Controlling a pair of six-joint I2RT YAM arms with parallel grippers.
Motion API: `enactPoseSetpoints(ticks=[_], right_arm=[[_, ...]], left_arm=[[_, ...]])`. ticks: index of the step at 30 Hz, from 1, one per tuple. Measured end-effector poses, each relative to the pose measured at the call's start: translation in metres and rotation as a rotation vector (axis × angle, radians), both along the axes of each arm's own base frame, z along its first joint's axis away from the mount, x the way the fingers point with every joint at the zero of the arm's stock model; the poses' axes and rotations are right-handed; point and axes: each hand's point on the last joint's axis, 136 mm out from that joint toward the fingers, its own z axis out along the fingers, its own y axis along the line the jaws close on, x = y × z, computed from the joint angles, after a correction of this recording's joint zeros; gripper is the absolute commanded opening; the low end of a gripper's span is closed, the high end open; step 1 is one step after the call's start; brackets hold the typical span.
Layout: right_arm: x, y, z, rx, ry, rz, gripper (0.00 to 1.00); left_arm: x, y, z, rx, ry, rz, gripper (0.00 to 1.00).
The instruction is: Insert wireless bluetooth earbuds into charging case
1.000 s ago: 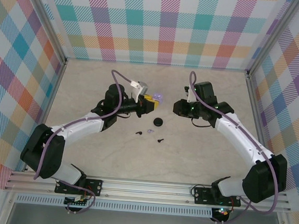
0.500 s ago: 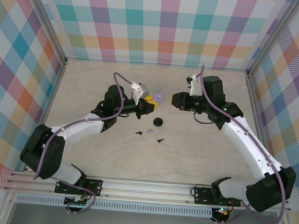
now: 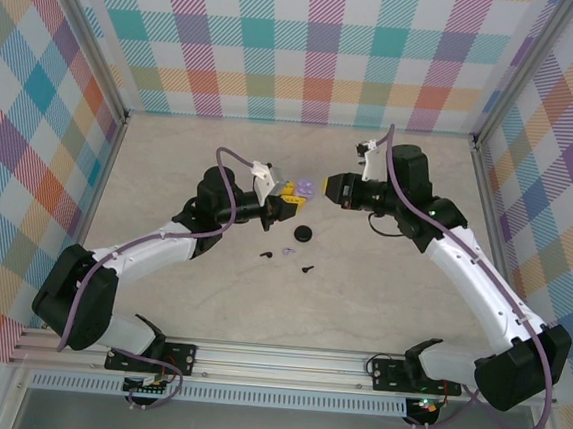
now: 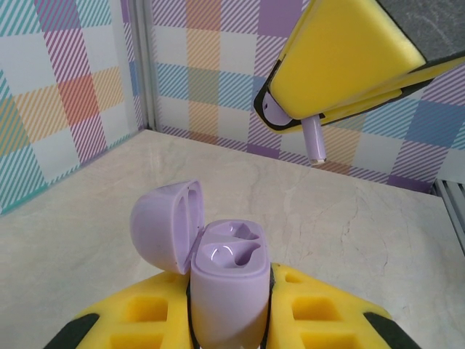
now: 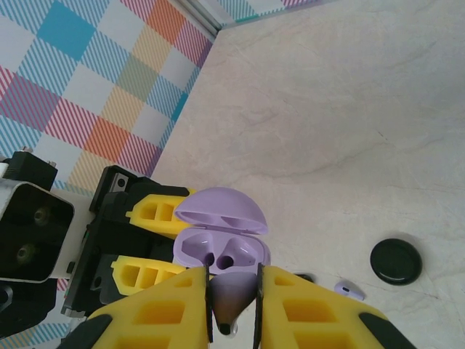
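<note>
Noted right gripper (image 3: pixel 331 187) swung inward since a second earlier, facing left gripper (image 3: pixel 293 194). Found right clamped on lilac earbud (image 5: pixel 232 298), left on open lilac case (image 4: pixel 227 280), not touching.

Glossy smooth plastic lilac case (image 4: pixel 227 287), matt yellow finger pads (image 4: pixel 341 51), smooth marble-look tabletop (image 4: pixel 349 218) w/ faint sheen

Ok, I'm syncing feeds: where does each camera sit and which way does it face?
Top external: above and behind, looking down on the table; both arms, left hand, right hand.
Left wrist: on the left arm, facing the right hand; own fingers grip the open lilac case.
Right wrist: on the right arm, looking down at the case; own fingers pinch a lilac earbud.
Wrist views share: case, earbud.
</note>
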Motion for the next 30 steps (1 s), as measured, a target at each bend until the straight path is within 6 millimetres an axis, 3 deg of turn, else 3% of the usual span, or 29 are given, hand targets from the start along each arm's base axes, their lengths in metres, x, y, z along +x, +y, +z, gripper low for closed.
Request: enactPoseSetpoints(ticks=[11, 30], right_arm=[[0.000, 0.010, 0.014, 0.030, -0.048, -0.013, 0.20], [0.002, 0.016, 0.015, 0.029, -0.076, -0.042, 0.20]], left_arm=[[-0.007, -0.003, 0.005, 0.003, -0.035, -0.018, 0.08], [-0.008, -0.004, 0.007, -0.010, -0.013, -0.018, 0.08]])
